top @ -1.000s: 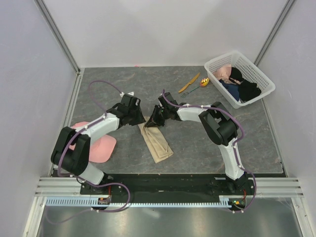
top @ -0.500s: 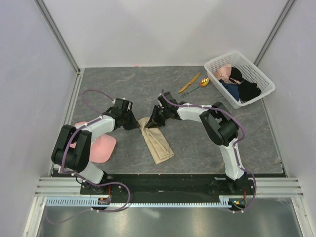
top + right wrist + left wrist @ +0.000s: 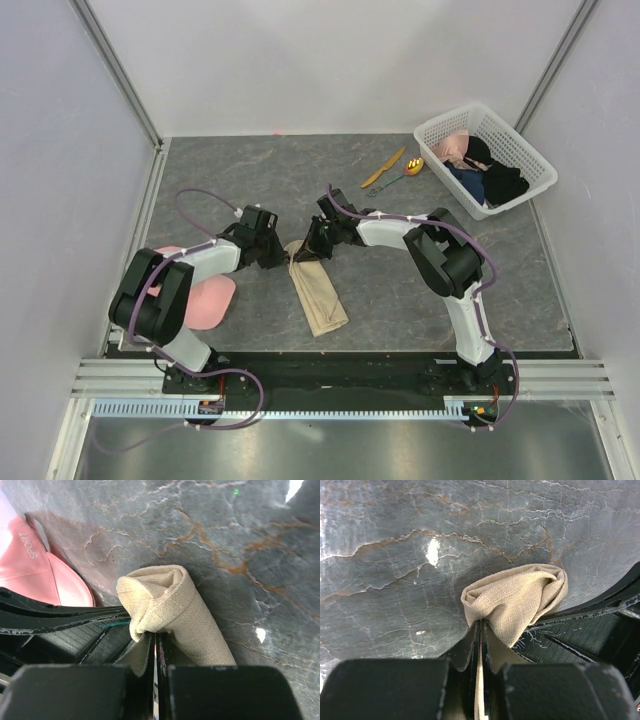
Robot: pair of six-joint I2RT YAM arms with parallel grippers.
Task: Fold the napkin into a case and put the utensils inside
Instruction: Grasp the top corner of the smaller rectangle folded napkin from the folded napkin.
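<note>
The beige napkin [image 3: 316, 292] lies folded into a long narrow strip on the grey table, its far end bunched up between both grippers. My left gripper [image 3: 283, 257] is shut on that end's left side, the cloth [image 3: 515, 597] pinched in its jaws. My right gripper [image 3: 309, 250] is shut on the same end from the right, the rolled cloth [image 3: 165, 610] pinched in its jaws. The orange knife [image 3: 383, 168] and the spoon [image 3: 402, 172] with a yellow bowl lie together at the far right, next to the basket.
A white basket [image 3: 533, 160] holding dark and pink clothes stands at the far right. A pink cap [image 3: 208, 298] lies at the near left, also in the right wrist view [image 3: 35, 565]. White walls enclose the table.
My left gripper swung left, then came back right and closed on the napkin's far end. The napkin's far end has bunched up. My right gripper has barely moved.
</note>
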